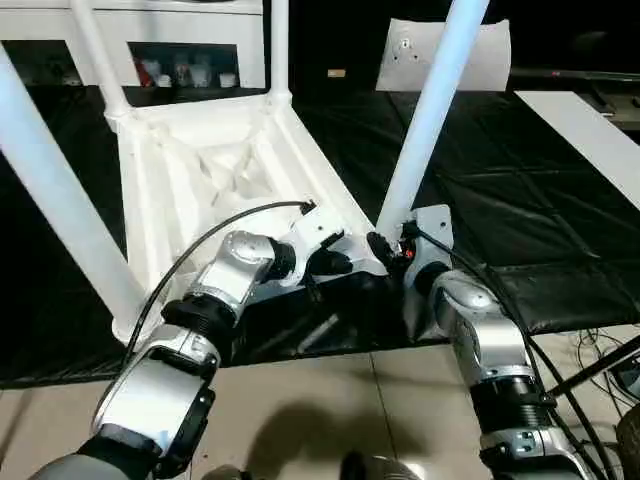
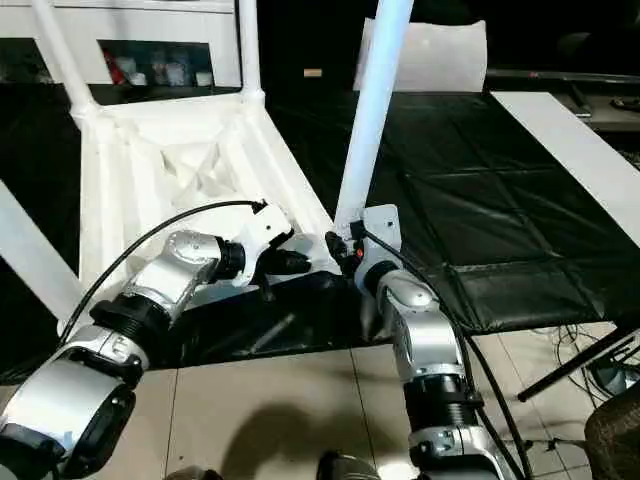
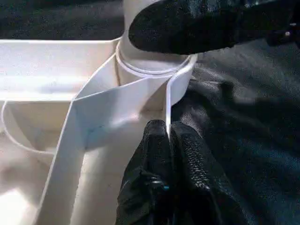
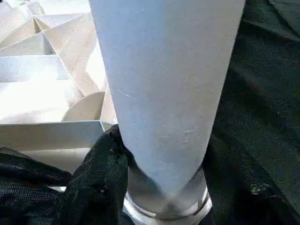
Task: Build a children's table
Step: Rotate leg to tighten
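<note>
- left eye view: the white tabletop (image 1: pixel 215 170) lies upside down on a black mat (image 1: pixel 520 200), its ribbed underside facing up. four white legs stand up from its corner sockets: a near left leg (image 1: pixel 60 210), a near right leg (image 1: pixel 425 115), and two far legs (image 1: pixel 100 55) at the back corners. the left gripper (image 1: pixel 335 262) rests at the near rim of the tabletop just beside the near right corner. the right gripper (image 1: pixel 385 248) sits at the base of the near right leg.
- right eye view: same scene. a flat white sheet (image 2: pixel 425 55) stands beyond the mat, a white cabinet (image 2: pixel 130 40) lies behind the tabletop, and a pale board (image 2: pixel 575 150) lies along the mat's right side. tiled floor (image 2: pixel 270 400) shows under the forearms.
- left wrist view: the left gripper's black fingers (image 3: pixel 185 164) are pressed together, pinching the thin upright rim wall (image 3: pixel 168 105) of the tabletop next to the round corner socket (image 3: pixel 154 75). a black finger of the right gripper (image 3: pixel 201 23) lies against the leg above that socket.
- right wrist view: the near right leg fills the middle, its foot seated in the socket collar (image 4: pixel 164 206). the right gripper's fingers (image 4: pixel 101 178) are spread around the leg's base, one on each side, touching it.
</note>
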Tool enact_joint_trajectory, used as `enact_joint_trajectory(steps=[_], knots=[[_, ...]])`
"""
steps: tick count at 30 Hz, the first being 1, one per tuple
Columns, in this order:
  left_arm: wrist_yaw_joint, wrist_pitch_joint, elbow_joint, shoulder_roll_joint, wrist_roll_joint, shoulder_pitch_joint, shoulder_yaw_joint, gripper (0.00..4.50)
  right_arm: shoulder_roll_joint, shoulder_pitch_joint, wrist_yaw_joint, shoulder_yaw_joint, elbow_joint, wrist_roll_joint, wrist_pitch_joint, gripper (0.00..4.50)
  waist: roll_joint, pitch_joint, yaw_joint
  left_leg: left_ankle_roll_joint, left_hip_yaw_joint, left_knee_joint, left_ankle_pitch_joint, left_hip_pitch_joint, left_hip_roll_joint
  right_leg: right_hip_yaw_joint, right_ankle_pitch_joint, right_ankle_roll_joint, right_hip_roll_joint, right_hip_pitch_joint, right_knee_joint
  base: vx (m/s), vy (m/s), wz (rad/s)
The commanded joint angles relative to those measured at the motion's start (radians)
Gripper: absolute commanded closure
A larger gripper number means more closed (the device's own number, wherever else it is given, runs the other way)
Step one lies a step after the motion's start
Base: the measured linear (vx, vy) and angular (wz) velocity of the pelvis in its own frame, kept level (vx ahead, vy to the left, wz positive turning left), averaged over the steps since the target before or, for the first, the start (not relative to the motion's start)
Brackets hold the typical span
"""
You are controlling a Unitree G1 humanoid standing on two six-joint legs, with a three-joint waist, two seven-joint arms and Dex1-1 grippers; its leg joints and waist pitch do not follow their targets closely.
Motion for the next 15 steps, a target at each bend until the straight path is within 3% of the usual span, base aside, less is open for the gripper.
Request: enact_joint_trajectory(steps=[1,2,6,11,12,15], knots=[[-0.027,-0.039,-0.046,-0.024,-0.02,-0.008,-0.026,4.5,0.024,0.008,0.098,0.103,-0.019,0.033,-0.02,1.83,0.006,-0.067,0.009,0.046,-0.018,-0.082,-0.305,0.004,0.042,0.057,-0.385,-0.157,-0.073,0.048,-0.065,0.0,0.0,0.0],[-0.046,-0.055,-0.046,-0.008,-0.018,-0.003,-0.029,4.5,0.005,0.015,0.116,0.099,-0.026,0.038,-0.027,1.71,0.01,-0.068,0.011,0.047,-0.017,-0.081,-0.299,0.005,0.041,0.058,-0.375,-0.163,-0.072,0.049,-0.062,0.0,0.0,0.0],[-0.13,-0.111,-0.046,0.046,-0.013,0.015,-0.04,4.5,-0.07,0.04,0.201,0.086,-0.056,0.057,-0.043,1.4,0.005,-0.071,0.013,0.064,-0.012,-0.076,-0.261,0.001,0.039,0.06,-0.366,-0.173,-0.07,0.052,-0.059,0.0,0.0,0.0],[-0.273,-0.17,-0.065,0.123,-0.01,0.039,-0.067,4.5,-0.216,0.107,0.403,0.086,-0.126,0.095,-0.051,1.01,0.002,-0.077,0.03,0.087,-0.006,-0.072,-0.204,0.0,0.04,0.064,-0.303,-0.192,-0.068,0.056,-0.044,0.0,0.0,0.0],[-0.307,-0.196,-0.061,0.141,-0.008,0.043,-0.075,4.5,-0.255,0.127,0.451,0.081,-0.143,0.108,-0.056,0.9,0.002,-0.079,0.043,0.092,-0.005,-0.071,-0.174,0.003,0.043,0.064,-0.272,-0.197,-0.066,0.057,-0.039,0.0,0.0,0.0],[-0.372,-0.272,-0.044,0.175,-0.007,0.047,-0.087,4.5,-0.341,0.175,0.546,0.059,-0.189,0.146,-0.055,0.71,0.003,-0.08,0.057,0.099,-0.005,-0.072,-0.158,0.006,0.047,0.066,-0.23,-0.208,-0.066,0.058,-0.032,0.0,0.0,0.0]])
